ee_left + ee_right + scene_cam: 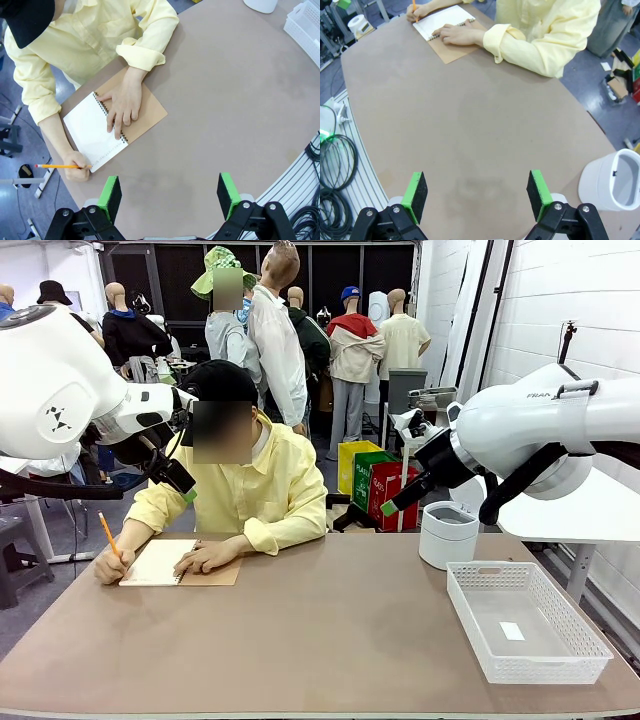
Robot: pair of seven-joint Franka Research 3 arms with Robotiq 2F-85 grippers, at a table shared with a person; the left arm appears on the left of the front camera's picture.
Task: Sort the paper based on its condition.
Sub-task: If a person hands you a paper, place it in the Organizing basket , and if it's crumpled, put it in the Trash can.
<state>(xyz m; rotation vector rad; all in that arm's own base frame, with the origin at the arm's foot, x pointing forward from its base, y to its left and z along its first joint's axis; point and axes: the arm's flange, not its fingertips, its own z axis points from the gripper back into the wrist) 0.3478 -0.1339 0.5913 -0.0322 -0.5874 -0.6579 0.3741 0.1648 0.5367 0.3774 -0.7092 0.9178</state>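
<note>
The paper as a loose sheet is out of view. A person in a yellow shirt writes with an orange pencil (107, 533) on the white page of a spiral notebook (160, 562) (92, 132) (445, 17) with a brown cover, at the table's far left. One hand (122, 102) rests flat on it. My left gripper (188, 492) (170, 192) hangs open above the table near the person's shoulder, holding nothing. My right gripper (390, 506) (477, 192) is open and empty, raised over the far right.
A white mesh basket (468, 625) (305, 25) sits at the right front with a small white slip (511, 631) inside. A white cylindrical bin (447, 535) (612, 182) stands behind it. Bare brown tabletop (330, 640) spans the middle.
</note>
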